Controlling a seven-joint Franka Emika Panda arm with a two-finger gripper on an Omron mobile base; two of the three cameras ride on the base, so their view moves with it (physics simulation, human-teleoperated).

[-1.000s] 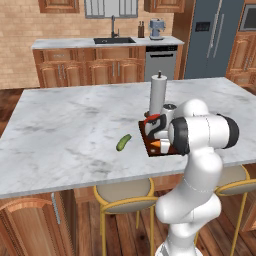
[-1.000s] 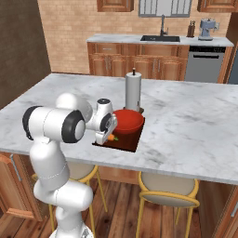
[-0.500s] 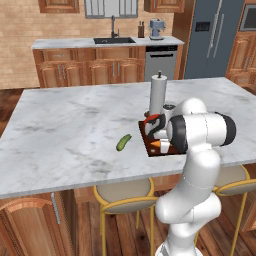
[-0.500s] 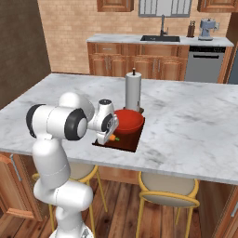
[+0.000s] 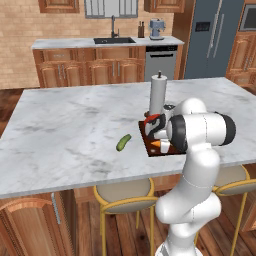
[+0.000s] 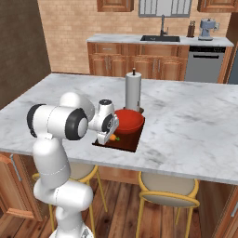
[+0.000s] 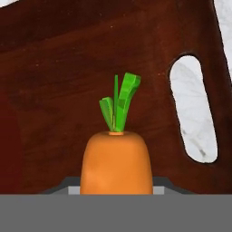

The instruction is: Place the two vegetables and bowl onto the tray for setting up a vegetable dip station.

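The orange carrot (image 7: 116, 165) with green leaves fills the bottom middle of the hand view, just over the dark reddish-brown tray (image 7: 59, 68). My gripper (image 6: 110, 135) is shut on the carrot (image 6: 113, 137) at the tray's near end (image 6: 125, 143), and its fingertips are hidden. The red bowl (image 6: 128, 120) rests on the tray's far half, right behind the hand. In the left base view the gripper (image 5: 159, 142) is partly hidden by my forearm. The dark green cucumber (image 5: 123, 142) lies on the marble counter, left of the tray (image 5: 151, 151).
A white paper-towel roll (image 5: 158, 95) stands upright just behind the tray and bowl. The tray's handle hole (image 7: 192, 113) shows marble through it. Stools (image 5: 122, 192) are tucked under the counter's near edge. The sink and cabinets line the back wall.
The arm has shifted only slightly over the tray's near end. The carrot stays in the gripper, and the cucumber and bowl have not moved.
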